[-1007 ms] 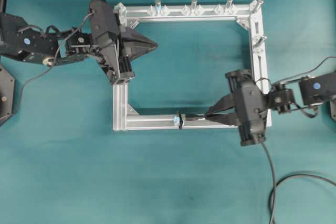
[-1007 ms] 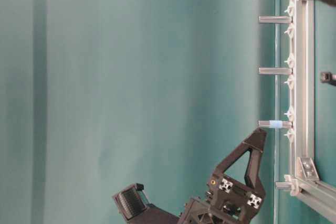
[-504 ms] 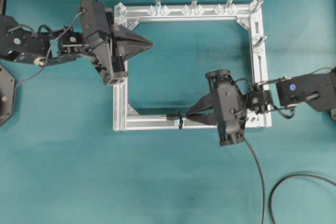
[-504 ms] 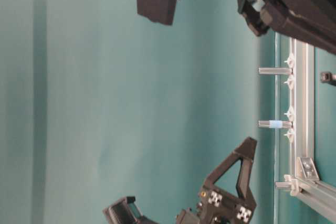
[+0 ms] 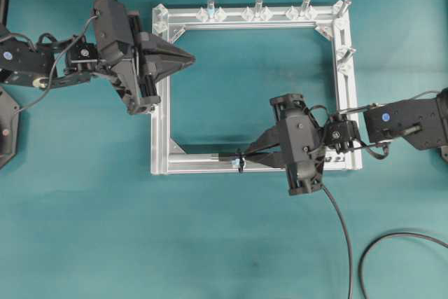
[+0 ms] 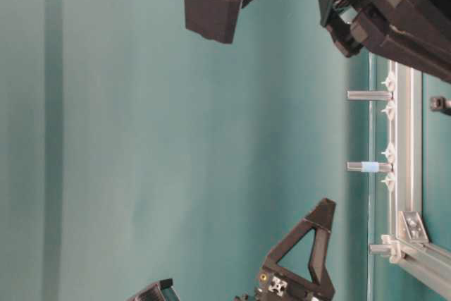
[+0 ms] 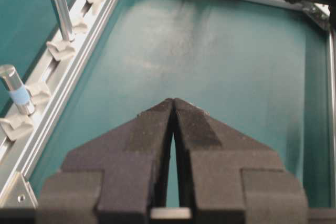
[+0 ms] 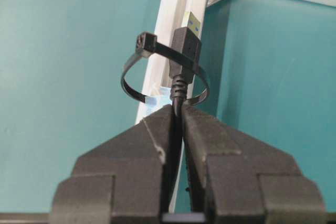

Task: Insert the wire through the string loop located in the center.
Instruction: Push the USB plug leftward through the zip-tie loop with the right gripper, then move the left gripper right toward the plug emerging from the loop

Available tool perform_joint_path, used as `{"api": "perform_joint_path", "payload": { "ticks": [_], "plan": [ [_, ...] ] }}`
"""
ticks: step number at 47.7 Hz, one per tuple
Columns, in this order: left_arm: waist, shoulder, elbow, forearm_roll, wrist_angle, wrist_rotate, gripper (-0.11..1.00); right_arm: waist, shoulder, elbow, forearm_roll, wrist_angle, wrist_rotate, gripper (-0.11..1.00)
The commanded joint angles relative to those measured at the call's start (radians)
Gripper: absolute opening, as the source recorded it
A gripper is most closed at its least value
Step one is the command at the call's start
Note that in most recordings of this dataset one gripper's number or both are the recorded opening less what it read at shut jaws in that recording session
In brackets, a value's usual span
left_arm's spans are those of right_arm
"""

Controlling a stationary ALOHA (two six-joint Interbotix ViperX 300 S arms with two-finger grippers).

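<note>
In the right wrist view my right gripper (image 8: 177,107) is shut on the black wire (image 8: 178,85) just behind its plug. The plug (image 8: 186,43) stands inside the black string loop (image 8: 152,48), and its gold tip (image 8: 193,23) pokes out past the loop. The loop stands up on the silver frame bar (image 8: 176,3), over a pale-blue fitting (image 8: 160,97). Overhead, the right gripper (image 5: 246,157) sits at the loop (image 5: 239,162) on the near bar. My left gripper (image 5: 190,56) is shut and empty near the frame's far left corner, its fingertips pressed together over bare cloth in its own view (image 7: 173,100).
The silver rectangular frame (image 5: 160,131) lies on teal cloth, with upright posts (image 5: 257,6) along its far bar and right bar. One post has a blue band (image 7: 19,95). The wire's slack (image 5: 346,243) trails off the near right of the table.
The right gripper has moved left along the near bar, bringing the wire's plug up to and into the loop. The left arm has drawn back to the left and slightly up.
</note>
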Motion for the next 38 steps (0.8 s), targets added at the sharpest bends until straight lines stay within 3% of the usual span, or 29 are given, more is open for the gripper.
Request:
{"api": "perform_joint_path", "payload": {
  "ticks": [1,38],
  "plan": [
    [-0.008,-0.017,-0.015,0.003,0.003,0.0,0.0,-0.005,-0.014,-0.018,-0.002,-0.009,-0.002,0.08],
    [-0.206,-0.02,-0.025,0.003,0.103,-0.002,0.0,-0.005,-0.014,-0.018,-0.003,-0.011,-0.002,0.08]
  ]
}}
